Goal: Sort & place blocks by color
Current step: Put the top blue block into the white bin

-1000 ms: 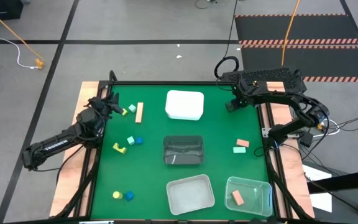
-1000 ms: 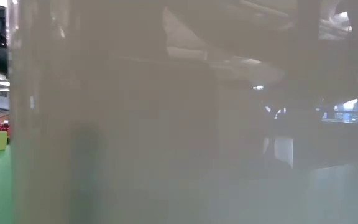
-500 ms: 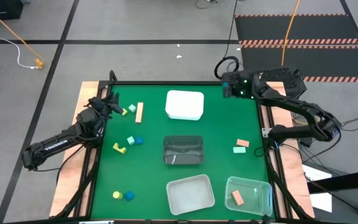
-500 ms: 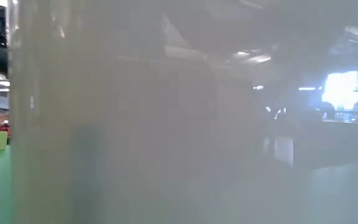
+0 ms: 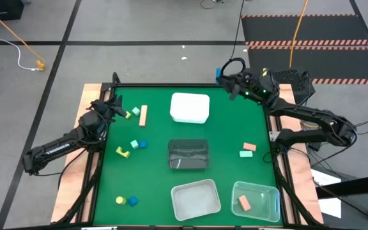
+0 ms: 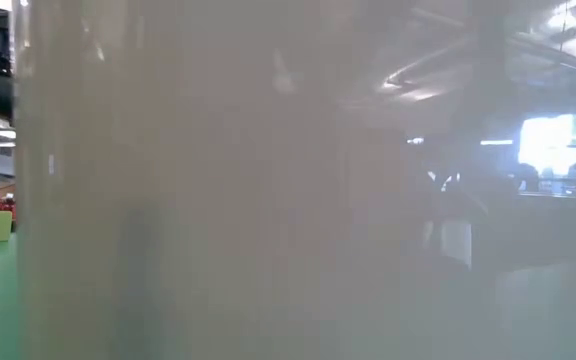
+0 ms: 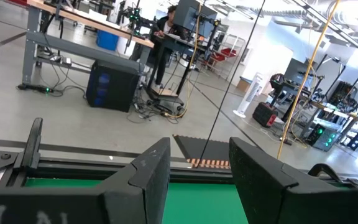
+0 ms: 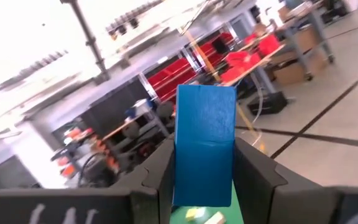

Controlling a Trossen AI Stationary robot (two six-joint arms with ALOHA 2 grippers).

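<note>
My right gripper (image 5: 223, 75) hangs over the table's far right corner, shut on a blue block (image 8: 205, 149). At the table's left edge my left gripper (image 5: 112, 105) stands open and points level, with nothing between its fingers (image 7: 197, 180). Loose blocks lie on the green table (image 5: 229, 128). On the left are a salmon bar (image 5: 143, 115), a yellow and a mint one (image 5: 131, 113), then mint (image 5: 134, 145), blue (image 5: 142, 144) and yellow (image 5: 123, 152). Near the front lie yellow (image 5: 120, 200) and blue (image 5: 132, 201). Mint (image 5: 246, 153) and salmon (image 5: 250, 147) lie on the right. My right gripper pinches the blue block between its two fingers, on two opposite long sides (image 8: 178, 174). The fingers point about level, toward the left. The block is lifted clear of the table, and much of it stands out beyond the fingers.
A white tub (image 5: 190, 108) stands far centre, a dark tub (image 5: 188, 154) in the middle and a translucent tub (image 5: 196, 198) near the front. A clear tub (image 5: 256, 200) at front right holds a salmon block (image 5: 243, 203). A tub wall (image 6: 268, 200) fills the low view.
My right gripper has risen and swung toward the table's far edge, carrying the blue block. It has tipped up from pointing down to about level.
</note>
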